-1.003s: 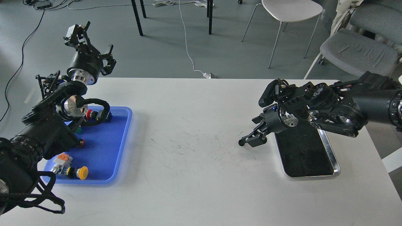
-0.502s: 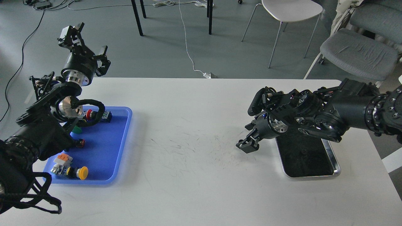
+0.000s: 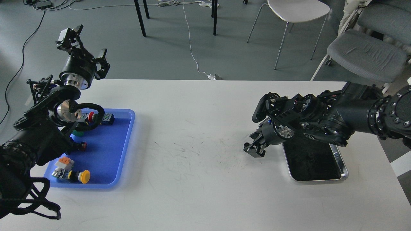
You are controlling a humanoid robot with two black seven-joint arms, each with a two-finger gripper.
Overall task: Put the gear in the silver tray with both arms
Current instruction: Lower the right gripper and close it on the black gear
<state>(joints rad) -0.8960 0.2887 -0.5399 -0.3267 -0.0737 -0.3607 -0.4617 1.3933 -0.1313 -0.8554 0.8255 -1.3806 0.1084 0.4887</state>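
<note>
Right claw (image 3: 253, 148) beside silver tray (image 3: 343, 166) (left rim)

Even, cool daylight fills the scene; shadows on the white bench (image 3: 199, 192) are faint and soft-edged. Focus is sharp throughout (slight softness at the corners), with mild glare on the silver tray (image 3: 343, 175) rim.

Right arm (image 3: 337, 118) overhangs the silver tray (image 3: 343, 166); mid-table (image 3: 199, 179) lies open.

One head view looked forward and down over the white surface (image 3: 199, 179) from close above, taking in floor and chairs (image 3: 366, 54) beyond.
</note>
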